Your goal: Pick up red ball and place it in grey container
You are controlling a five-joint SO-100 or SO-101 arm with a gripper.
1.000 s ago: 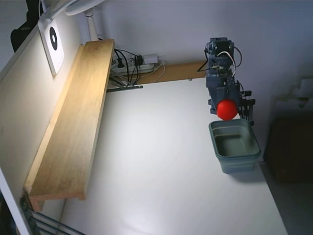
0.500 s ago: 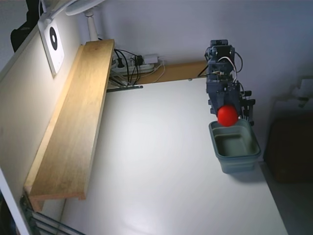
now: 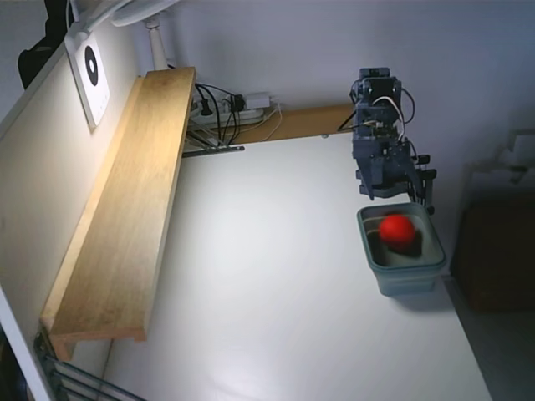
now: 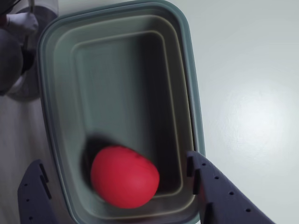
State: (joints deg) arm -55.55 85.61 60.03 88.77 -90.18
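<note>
A: Noting the small, smooth, bright red ball (image 3: 396,228) first. Where is it sitting?

B: It is lying inside the rectangular grey-green plastic tub (image 3: 386,269), toward the end of the tub nearest the arm. In the wrist view the red ball (image 4: 124,176) is looking blurred, with a dark shadow beside it on the tub's floor; whether it is resting on that floor I cannot tell.

A: And the tub itself?

B: The tub (image 4: 55,140) is standing upright on the white desk (image 3: 267,276), near the desk's right edge in the fixed view. Its thick rolled rim is showing all round in that view.

A: Fingers?

B: The dark blue-grey fingers (image 4: 212,186) are standing wide apart and holding nothing. In the wrist view one is showing to the right of the ball over the tub's rim, and the other is showing to the left of the tub's wall; the ball is lying between them, lower down. The gripper (image 3: 393,196) is hanging just above the tub's far rim in the fixed view.

A: Anything else around the tub?

B: A long pale wooden shelf (image 3: 134,192) is running along the wall well to the left of the tub, and a tangle of black and white cables (image 3: 230,113) is lying at the back of the desk, also well apart from it.
</note>
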